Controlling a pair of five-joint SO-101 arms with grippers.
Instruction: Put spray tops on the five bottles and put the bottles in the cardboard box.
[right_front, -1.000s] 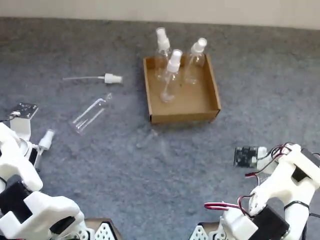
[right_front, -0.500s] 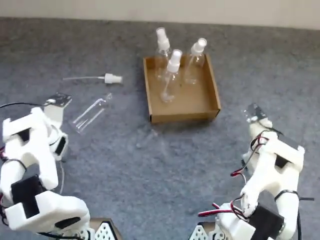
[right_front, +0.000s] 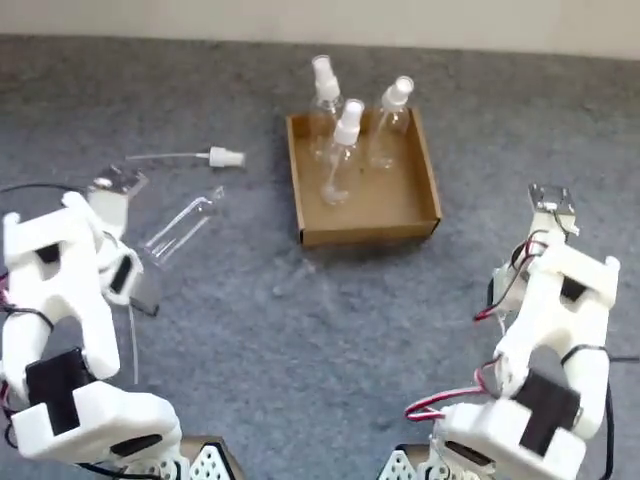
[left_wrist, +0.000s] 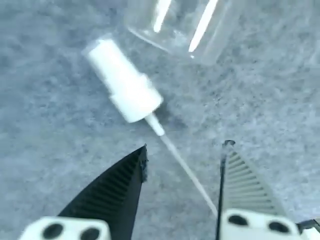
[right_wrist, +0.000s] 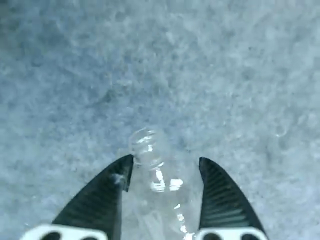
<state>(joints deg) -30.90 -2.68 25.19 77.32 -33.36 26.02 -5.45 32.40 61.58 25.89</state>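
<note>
My left gripper (left_wrist: 185, 148) was spread over the spray top (left_wrist: 125, 85). It looked light, so I'd grab the stiff cap (left_wrist: 137, 102), not the thin tube (left_wrist: 181, 166). My right gripper (right_wrist: 165, 161) pinched the clear bottle (right_wrist: 157, 185), likely slippery.

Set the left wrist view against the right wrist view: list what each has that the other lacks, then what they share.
Left wrist view alone: a loose spray top lying on its side, its dip tube running through the open left pincer, and a clear bottle just beyond. Right wrist view alone: the right pincer shut on a topless bottle, neck pointing away. Shared: grey carpet beneath a dark, ribbed pincer.
</note>
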